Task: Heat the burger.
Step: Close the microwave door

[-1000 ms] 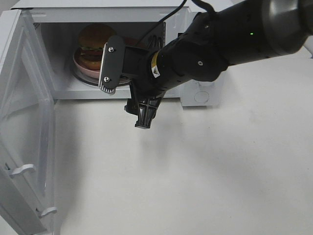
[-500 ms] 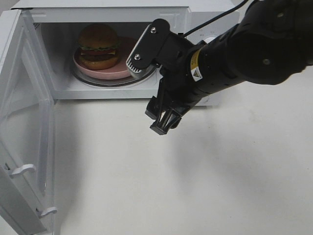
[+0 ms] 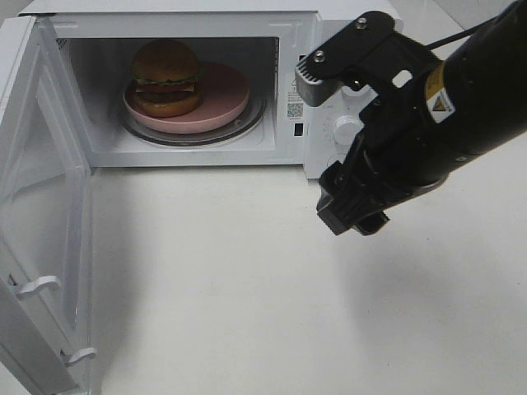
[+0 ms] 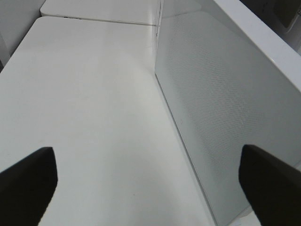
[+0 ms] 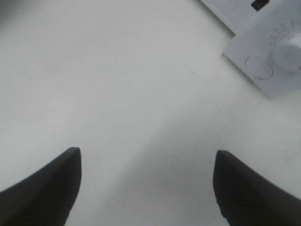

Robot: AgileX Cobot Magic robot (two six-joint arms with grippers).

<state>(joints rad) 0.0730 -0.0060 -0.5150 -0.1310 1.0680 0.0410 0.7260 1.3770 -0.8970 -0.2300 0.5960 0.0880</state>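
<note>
The burger point(image 3: 166, 78) stands upright on a pink plate point(image 3: 224, 97) on the glass turntable inside the white microwave point(image 3: 181, 23), whose door point(image 3: 45, 247) hangs wide open at the left. My right gripper point(image 3: 354, 219) hovers over the table in front of the microwave's control panel point(image 3: 342, 132), well right of the burger. In the right wrist view the right gripper point(image 5: 146, 188) is open with only bare table between its fingers. The left gripper point(image 4: 148, 188) is open and empty beside a white dotted panel point(image 4: 225, 117). It is out of the exterior view.
The right arm's dark bulk point(image 3: 445, 107) covers part of the control panel and its knobs. In the right wrist view the panel's corner with a knob point(image 5: 291, 44) shows. White tabletop point(image 3: 214, 280) stretches in front of the microwave, and handle hooks point(image 3: 37, 285) stick out of the open door.
My right arm has drawn back out of the microwave opening and swung right, so the burger and plate now show fully. The burger, plate and door have not moved.
</note>
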